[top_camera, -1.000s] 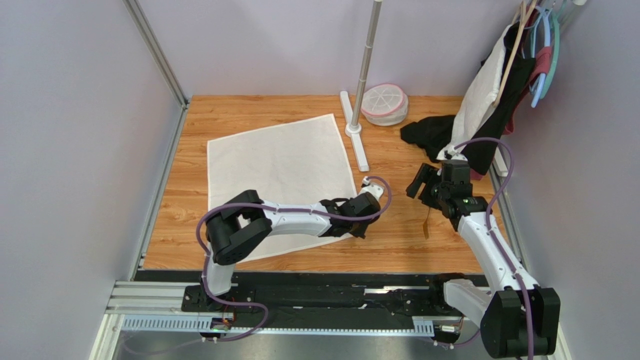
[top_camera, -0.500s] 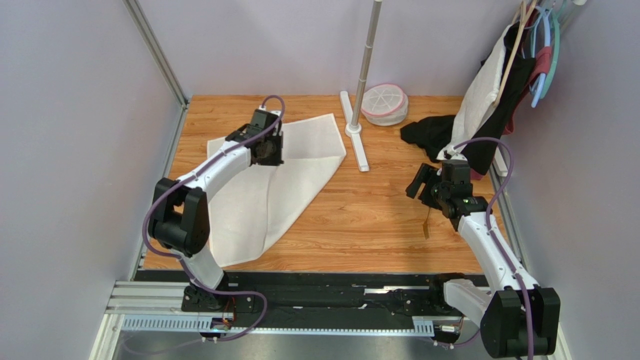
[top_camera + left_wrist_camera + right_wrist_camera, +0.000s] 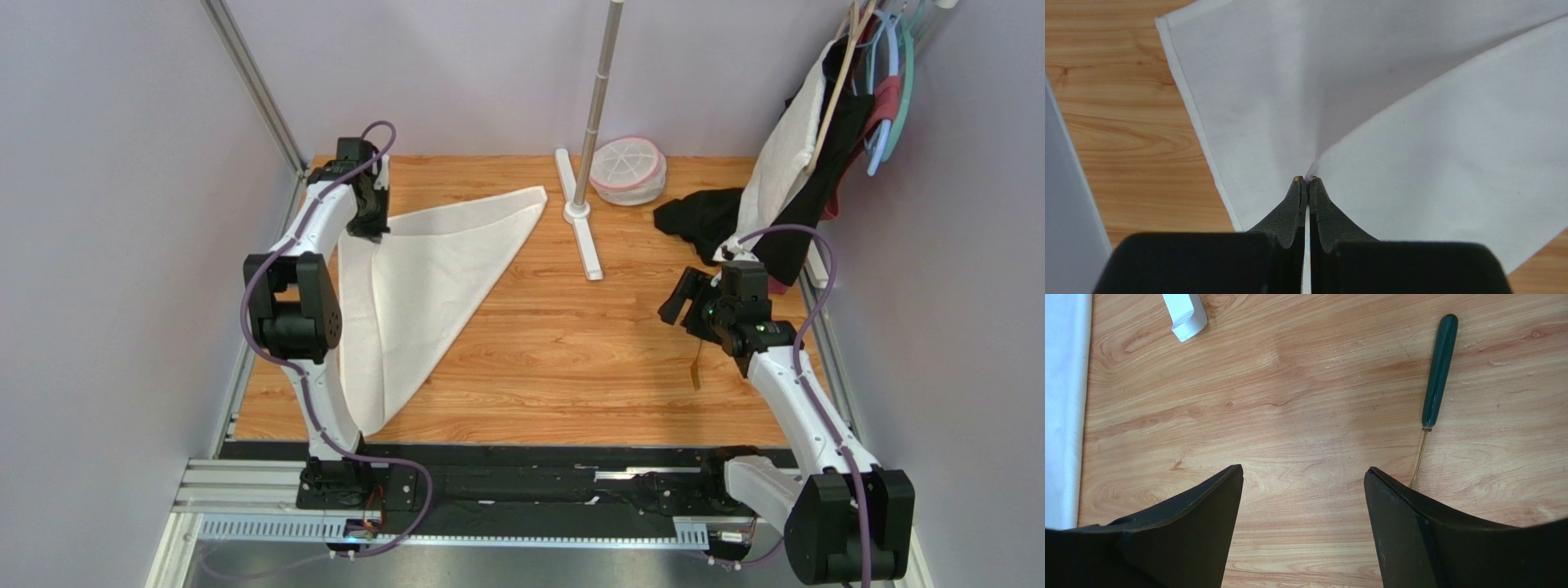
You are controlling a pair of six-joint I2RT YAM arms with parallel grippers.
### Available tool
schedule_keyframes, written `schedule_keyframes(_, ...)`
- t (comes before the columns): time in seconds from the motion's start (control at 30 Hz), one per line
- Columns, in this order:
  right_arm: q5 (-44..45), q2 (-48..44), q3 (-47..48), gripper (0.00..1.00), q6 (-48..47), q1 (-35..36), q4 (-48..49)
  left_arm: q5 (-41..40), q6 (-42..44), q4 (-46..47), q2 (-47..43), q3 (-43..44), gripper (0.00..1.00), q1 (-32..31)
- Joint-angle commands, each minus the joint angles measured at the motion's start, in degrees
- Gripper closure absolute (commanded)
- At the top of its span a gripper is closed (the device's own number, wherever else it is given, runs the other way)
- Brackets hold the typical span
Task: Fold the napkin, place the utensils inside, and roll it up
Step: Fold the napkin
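Two slim robot arms with white shells and chunky black joints. A purple cable (image 3: 834, 270) loops along the right arm (image 3: 797, 398), and another along the left arm (image 3: 306, 233). The left gripper (image 3: 1306, 182) and right gripper (image 3: 1303, 471) are black, with tapered matte fingers (image 3: 1186, 533).

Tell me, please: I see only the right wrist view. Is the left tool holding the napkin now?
Observer: Yes, the left tool is shut on the napkin, at the table's far left corner.
Operator: What shape has the napkin?
Observer: A triangle, one point toward the near edge.
Operator: What lies beyond my right tool?
Observer: A black cloth, beside the hanging garments.
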Motion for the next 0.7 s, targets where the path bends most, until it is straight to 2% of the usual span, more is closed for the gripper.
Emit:
schedule_keyframes(0.0,-1.07,-0.62,0.15,0.23,-0.61,-0.32,1.83,-0.57,6.5,-5.43,4.41,6.62,1.0,1.93)
schedule_keyframes(0.27,-1.51,-0.8,0.07,0.23,-0.52,-0.23,1.92,-1.89,9.76,-4.99,8.45,10.76,1.0,4.58)
schedule_keyframes(0.67,-1.33,0.69,0.68,0.23,-0.7,-0.32,2.18,2.59,9.23,-3.67,11.53,16.12,1.0,9.32)
